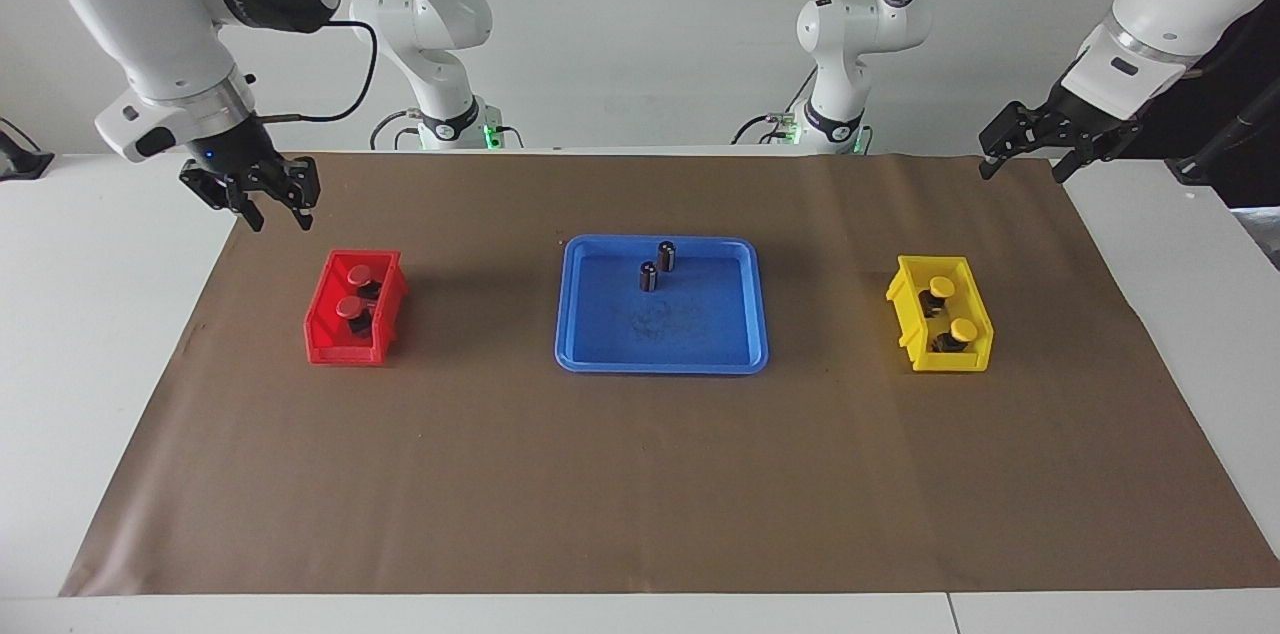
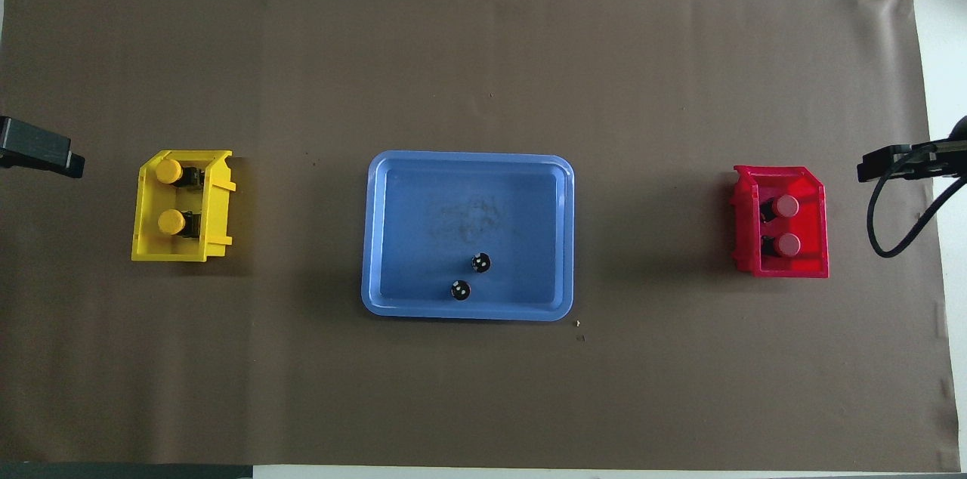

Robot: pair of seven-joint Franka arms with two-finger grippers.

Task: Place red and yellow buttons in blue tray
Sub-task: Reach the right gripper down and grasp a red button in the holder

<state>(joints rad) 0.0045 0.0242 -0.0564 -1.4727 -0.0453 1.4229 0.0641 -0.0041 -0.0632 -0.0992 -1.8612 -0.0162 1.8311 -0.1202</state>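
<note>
Red buttons in red bin, yellow buttons in yellow bin: light, rigid, probably slick-capped; best pinched across black bodies. Left gripper, right gripper hover spread, empty; blue tray awaits.

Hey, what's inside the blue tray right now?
Two dark capless cylinders stand upright in the blue tray, in the part nearer the robots. The rest of its floor is bare, just scuffed. No buttons are in it. Nothing covers the tray, so nothing is hidden.

One high camera faces the robots, another looks steeply down; both share the blue tray.
</note>
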